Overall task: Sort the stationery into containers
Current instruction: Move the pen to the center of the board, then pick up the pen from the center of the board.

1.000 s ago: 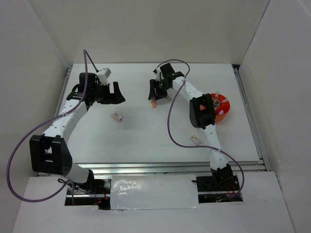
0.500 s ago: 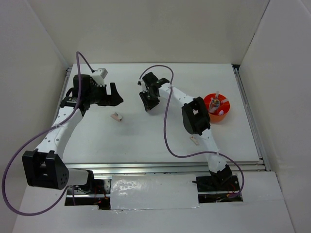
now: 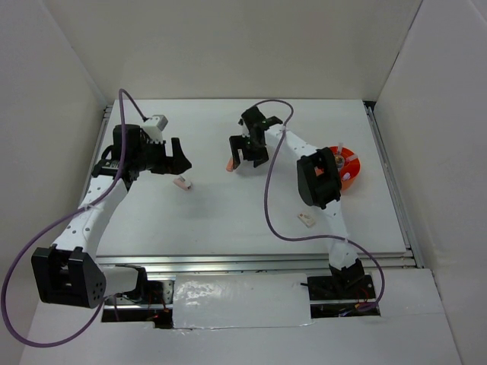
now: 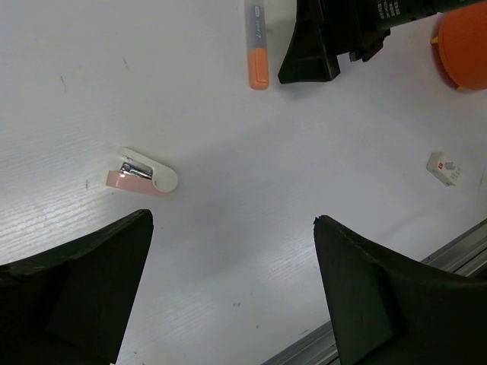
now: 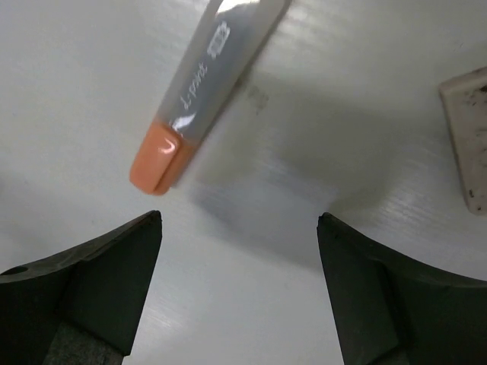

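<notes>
1. Far across the white tabletop (image 3: 243,220), my right jaws gape empty beside the flat-lying grey plastic pen with orange cap (image 5: 205,84), wide enough to straddle it.
2. My left jaws stand wide above the small pink-white stapler-like piece (image 4: 143,171).

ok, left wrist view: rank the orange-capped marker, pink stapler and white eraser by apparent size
1. orange-capped marker: longest, though its top is cut off by the frame
2. pink stapler: shorter but wider, a close call with the marker
3. white eraser: clearly smallest
</notes>
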You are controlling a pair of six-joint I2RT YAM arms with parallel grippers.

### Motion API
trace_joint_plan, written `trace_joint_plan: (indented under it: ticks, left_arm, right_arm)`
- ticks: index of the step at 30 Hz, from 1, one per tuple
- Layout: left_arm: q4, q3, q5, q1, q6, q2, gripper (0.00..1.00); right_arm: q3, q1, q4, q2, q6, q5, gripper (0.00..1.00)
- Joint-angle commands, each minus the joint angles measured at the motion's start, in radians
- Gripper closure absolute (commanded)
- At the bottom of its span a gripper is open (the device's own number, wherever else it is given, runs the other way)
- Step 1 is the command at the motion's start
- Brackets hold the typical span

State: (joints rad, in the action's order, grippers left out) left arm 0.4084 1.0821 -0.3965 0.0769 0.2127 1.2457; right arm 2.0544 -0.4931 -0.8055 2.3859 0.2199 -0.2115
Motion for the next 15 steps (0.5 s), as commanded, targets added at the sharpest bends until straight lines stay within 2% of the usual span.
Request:
trace_joint_plan:
  ticks: [1, 5, 9, 12, 15]
  left_arm:
    - [-0.028, 0.001, -0.011, -0.009, 0.004, 0.004, 0.01]
    - [-0.029, -0.005, -0.011, -0.014, 0.004, 0.008, 0.01]
    - [-0.034, -0.019, -0.010, -0.020, 0.002, 0.009, 0.01]
    - [-0.037, -0.024, -0.013, -0.026, 0.004, 0.012, 0.01]
    - [-0.040, -0.027, -0.016, -0.034, 0.004, 0.015, 0.01]
  right_arm:
    - [0.091, -0.035, 0.011, 0.027, 0.134, 0.070, 0.11]
    - [0.105, -0.064, 0.072, 0.035, 0.240, 0.205, 0.12]
    - [0.147, -0.081, 0.095, 0.047, 0.268, 0.286, 0.13]
    - [0.193, -0.090, 0.065, 0.093, 0.276, 0.343, 0.19]
    - [0.187, -0.093, 0.071, 0.108, 0.268, 0.403, 0.33]
